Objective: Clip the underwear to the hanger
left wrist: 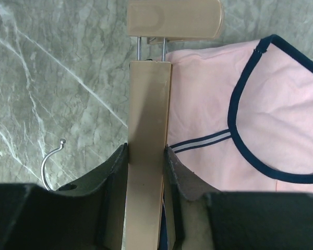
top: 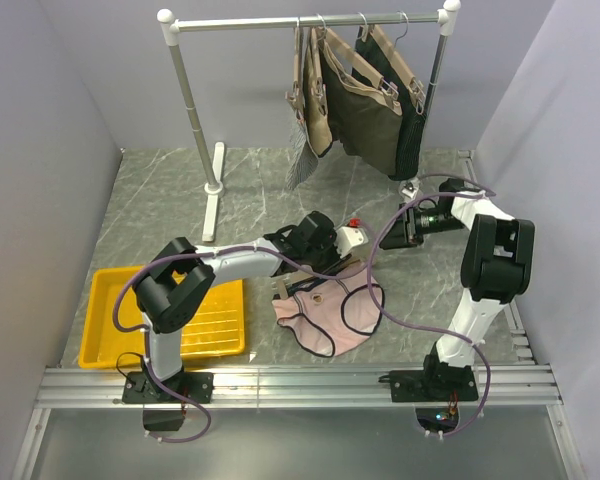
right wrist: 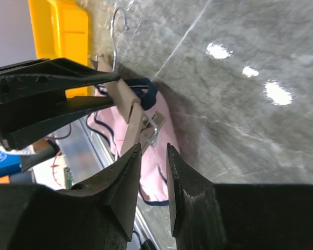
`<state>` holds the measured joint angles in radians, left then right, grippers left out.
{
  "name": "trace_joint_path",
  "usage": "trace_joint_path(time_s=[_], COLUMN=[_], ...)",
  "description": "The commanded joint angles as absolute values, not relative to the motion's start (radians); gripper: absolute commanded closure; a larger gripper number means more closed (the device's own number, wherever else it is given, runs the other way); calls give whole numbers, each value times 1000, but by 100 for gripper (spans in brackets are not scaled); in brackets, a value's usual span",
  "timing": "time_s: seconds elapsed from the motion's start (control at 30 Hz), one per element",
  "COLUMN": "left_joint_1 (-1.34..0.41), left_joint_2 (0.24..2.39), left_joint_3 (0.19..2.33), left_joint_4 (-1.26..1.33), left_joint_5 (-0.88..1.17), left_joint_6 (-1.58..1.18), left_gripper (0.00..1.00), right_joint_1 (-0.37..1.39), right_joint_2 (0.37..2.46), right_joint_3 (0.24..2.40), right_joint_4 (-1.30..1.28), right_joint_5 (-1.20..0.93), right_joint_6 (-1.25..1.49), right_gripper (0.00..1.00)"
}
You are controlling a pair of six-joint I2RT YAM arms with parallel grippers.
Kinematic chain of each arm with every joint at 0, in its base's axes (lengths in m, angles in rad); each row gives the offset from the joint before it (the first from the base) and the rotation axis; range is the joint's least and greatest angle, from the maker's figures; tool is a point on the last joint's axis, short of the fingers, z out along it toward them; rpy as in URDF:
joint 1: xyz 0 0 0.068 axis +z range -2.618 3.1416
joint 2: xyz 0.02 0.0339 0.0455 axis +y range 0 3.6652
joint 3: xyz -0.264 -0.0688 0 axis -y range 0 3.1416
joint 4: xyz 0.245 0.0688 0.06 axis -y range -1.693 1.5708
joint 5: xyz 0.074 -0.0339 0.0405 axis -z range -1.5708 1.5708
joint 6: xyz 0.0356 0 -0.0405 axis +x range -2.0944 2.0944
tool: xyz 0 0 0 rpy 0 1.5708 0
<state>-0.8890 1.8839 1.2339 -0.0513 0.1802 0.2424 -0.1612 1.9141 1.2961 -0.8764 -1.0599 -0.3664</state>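
Observation:
The pale pink underwear [top: 330,312] with navy edging lies spread nearly flat on the marble floor between the arms. My left gripper [left wrist: 146,151] is shut on the tan bar of the hanger [left wrist: 148,104], just above the cloth. One end clip [left wrist: 175,20] sits beyond the fingertips, and the wire hook [left wrist: 49,161] lies to the left. In the top view the left gripper [top: 318,262] is over the garment's upper edge. My right gripper [right wrist: 154,151] comes in from the right. Its jaws stand narrowly apart with nothing between them, just short of that same end clip.
A yellow tray [top: 110,310] sits at the front left. At the back stands a white clothes rack [top: 210,150] with dark olive and black garments [top: 365,100] on tan hangers. A metal rail [top: 300,385] runs along the near edge. Grey walls close both sides.

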Motion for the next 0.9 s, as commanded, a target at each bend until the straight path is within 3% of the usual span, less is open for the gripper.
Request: trace_joint_path(time_s=[0.0, 0.47, 0.67, 0.8, 0.87], left_joint_1=[-894, -899, -900, -900, -899], left_joint_2=[1827, 1807, 1802, 1802, 1798], left_joint_3=[1233, 1227, 1230, 1244, 1256], left_joint_4=[-8, -8, -8, -21, -57], left_joint_5=[167, 175, 183, 186, 190], left_joint_6=[253, 252, 252, 242, 224], left_gripper=[100, 100, 100, 100, 91], right_joint_1=[-150, -104, -91, -84, -83], right_joint_2=[1925, 1931, 1936, 1933, 1928], right_joint_3=[1327, 1312, 1325, 1322, 1315], right_joint_4=[-936, -876, -874, -868, -876], right_joint_5=[-1118, -1091, -1089, -1101, -1129], right_joint_6=[-406, -367, -365, -373, -400], right_gripper=[67, 69, 84, 100, 100])
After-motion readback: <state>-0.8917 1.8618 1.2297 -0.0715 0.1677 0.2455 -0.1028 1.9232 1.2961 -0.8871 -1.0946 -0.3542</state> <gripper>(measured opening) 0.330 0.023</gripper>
